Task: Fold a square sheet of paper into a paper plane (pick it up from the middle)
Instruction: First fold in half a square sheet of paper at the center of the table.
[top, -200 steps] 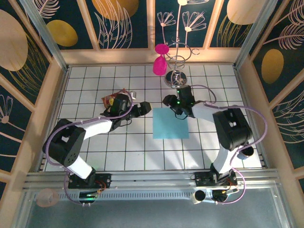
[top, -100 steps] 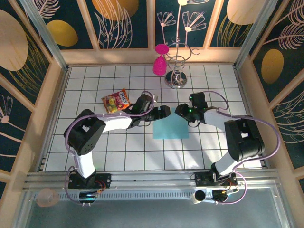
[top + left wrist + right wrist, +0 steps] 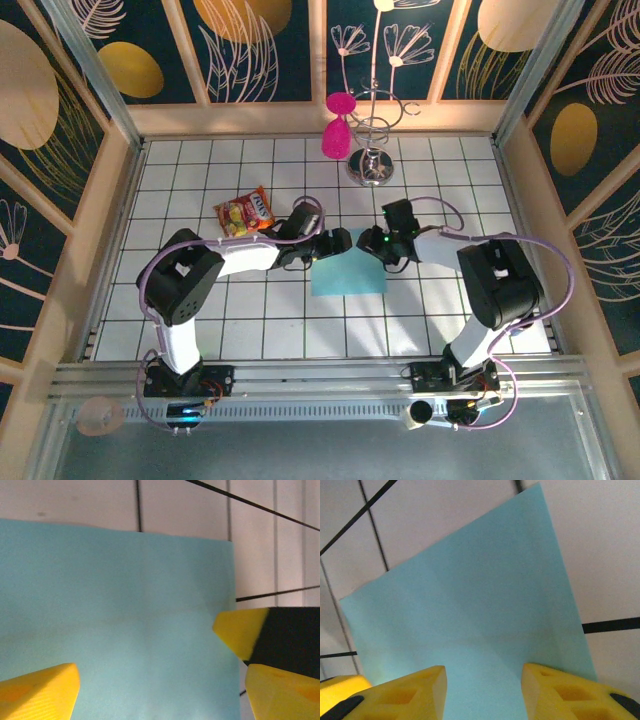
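Sheet (image 3: 348, 275) lies flat on table (image 3: 200, 300), centre, unfolded. L claw (image 3: 336, 243) wide apart, R claw (image 3: 366, 240) less so. Both sit over its far edge, nothing held. Paper looks thin, light, limp; prob. slides on tile. I'd pinch mid-sheet, gently, or it'll crumple.

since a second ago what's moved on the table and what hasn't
The left gripper reached from near the snack packet to the far edge of the square sheet of paper, jaws wide, next to the right gripper, which came slightly nearer. The sheet slid a little toward the left arm's side and lies flat, not lifted. The packet and the metal stand stayed put.
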### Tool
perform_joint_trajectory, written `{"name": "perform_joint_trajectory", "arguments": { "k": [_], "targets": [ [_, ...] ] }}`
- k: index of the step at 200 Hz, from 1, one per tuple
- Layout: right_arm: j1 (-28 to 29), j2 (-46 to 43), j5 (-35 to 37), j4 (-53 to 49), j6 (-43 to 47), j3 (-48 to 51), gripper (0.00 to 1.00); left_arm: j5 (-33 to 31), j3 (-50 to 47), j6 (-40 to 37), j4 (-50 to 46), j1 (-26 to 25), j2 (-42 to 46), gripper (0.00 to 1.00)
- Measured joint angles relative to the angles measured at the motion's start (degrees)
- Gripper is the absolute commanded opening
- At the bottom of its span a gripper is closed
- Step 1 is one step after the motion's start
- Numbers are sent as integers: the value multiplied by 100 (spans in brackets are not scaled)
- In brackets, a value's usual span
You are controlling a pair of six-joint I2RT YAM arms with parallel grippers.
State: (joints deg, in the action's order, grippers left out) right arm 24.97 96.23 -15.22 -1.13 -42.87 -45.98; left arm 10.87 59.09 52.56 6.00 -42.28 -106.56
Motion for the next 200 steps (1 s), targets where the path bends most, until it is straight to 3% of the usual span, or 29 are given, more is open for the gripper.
{"name": "perform_joint_trajectory", "arguments": {
  "k": [65, 200],
  "targets": [
    [136, -391, -144, -17, -396, 2, 44, -361, -621, 72, -361, 4, 927, 85],
    [127, 37, -549, -195, -55, 24, 34, 17, -734, 203, -269, 7, 542, 88]
  ]
}}
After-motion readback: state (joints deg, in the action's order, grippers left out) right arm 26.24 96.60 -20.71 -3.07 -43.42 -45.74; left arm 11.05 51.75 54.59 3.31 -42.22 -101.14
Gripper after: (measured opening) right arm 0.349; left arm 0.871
